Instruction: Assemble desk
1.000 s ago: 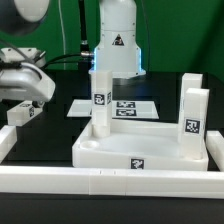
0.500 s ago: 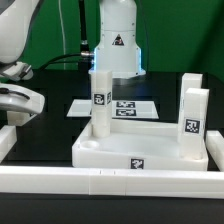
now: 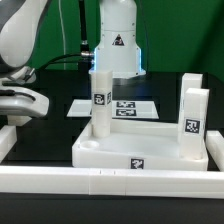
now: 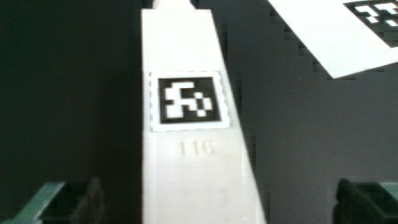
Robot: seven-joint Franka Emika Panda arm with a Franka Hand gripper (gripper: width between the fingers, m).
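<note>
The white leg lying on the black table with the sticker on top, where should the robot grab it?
By its two long side faces, coming straight down from above. The leg lies flat, long and narrow, with its tag facing up, so the open gripper can close across its narrow width.

You see the white tray-like tabletop (image 3: 140,150) lying flat, its raised rim bearing a square black-white tag. One white tagged leg (image 3: 100,101) stands upright at its ten o'clock corner, another leg (image 3: 193,123) at three o'clock. A third leg (image 4: 192,120) lies flat on dark table.
</note>
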